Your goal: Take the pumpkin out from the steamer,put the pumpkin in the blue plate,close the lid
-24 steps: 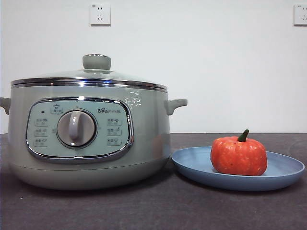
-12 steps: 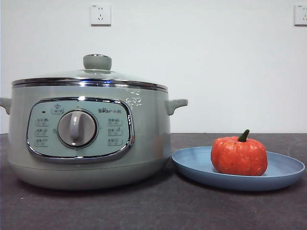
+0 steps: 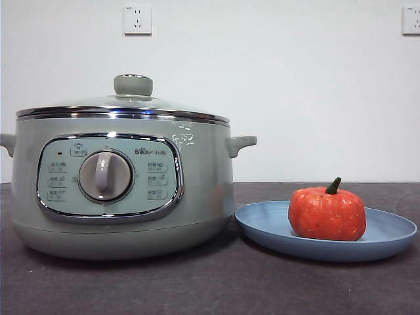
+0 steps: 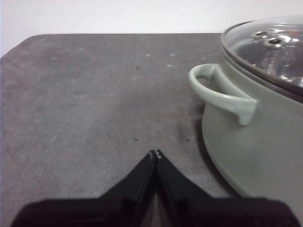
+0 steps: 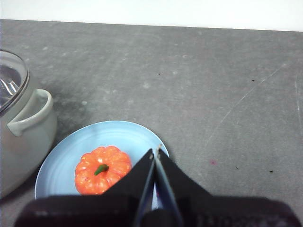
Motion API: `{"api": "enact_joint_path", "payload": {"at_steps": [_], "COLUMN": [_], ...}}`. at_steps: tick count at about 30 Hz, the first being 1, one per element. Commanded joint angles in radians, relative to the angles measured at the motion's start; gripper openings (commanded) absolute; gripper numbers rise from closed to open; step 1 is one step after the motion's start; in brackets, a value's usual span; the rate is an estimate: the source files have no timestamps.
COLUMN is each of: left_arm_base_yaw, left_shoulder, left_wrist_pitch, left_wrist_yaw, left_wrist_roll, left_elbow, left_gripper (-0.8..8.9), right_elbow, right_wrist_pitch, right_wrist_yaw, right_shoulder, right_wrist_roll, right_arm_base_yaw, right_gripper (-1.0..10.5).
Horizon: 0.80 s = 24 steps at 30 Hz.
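One pumpkin (image 3: 327, 212) sits in the one blue plate (image 3: 387, 231), stem up, just beside the steamer (image 3: 203, 197), whose lid (image 3: 125, 105) is on. The steamer's inside is hard to make out through the glass, and its far left handle is cut off by the front view's edge. Two wall sockets (image 3: 137, 20) show above, the right one clipped. The left gripper (image 4: 155, 154) hangs over bare table (image 4: 94, 109) near a steamer handle (image 4: 218, 92), jaws pressed together and empty. The right gripper (image 5: 155, 152) hovers above the plate's rim, also closed on nothing.
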Motion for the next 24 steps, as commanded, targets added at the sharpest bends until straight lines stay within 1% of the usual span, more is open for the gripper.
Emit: {"api": "enact_joint_path", "payload": {"at_steps": [1, 7, 13, 24], "left_arm_base_yaw": [0.005, 0.005, 0.004, 0.004], "left_shoulder": [-0.005, -0.006, -0.006, -0.005], "left_wrist_pitch": [0.013, 0.0, 0.003, 0.004], "left_wrist_yaw": [0.001, 0.002, 0.027, 0.023], "left_wrist_roll": [-0.026, -0.026, -0.028, -0.027], "left_elbow": [-0.012, -0.018, -0.019, -0.019], "left_gripper": [-0.03, -0.03, -0.03, -0.03], "right_elbow": [-0.006, -0.006, -0.006, -0.006], "right_wrist_pitch": [0.004, 0.004, 0.004, 0.004], "right_wrist_yaw": [0.002, 0.002, 0.003, 0.002], "right_shoulder": [-0.001, -0.001, -0.001, -0.001], "right_wrist_roll": [0.009, 0.009, 0.009, 0.009], "right_arm_base_yaw": [0.002, 0.002, 0.002, 0.002], "right_gripper": [0.0, 0.0, 0.0, 0.0]}}
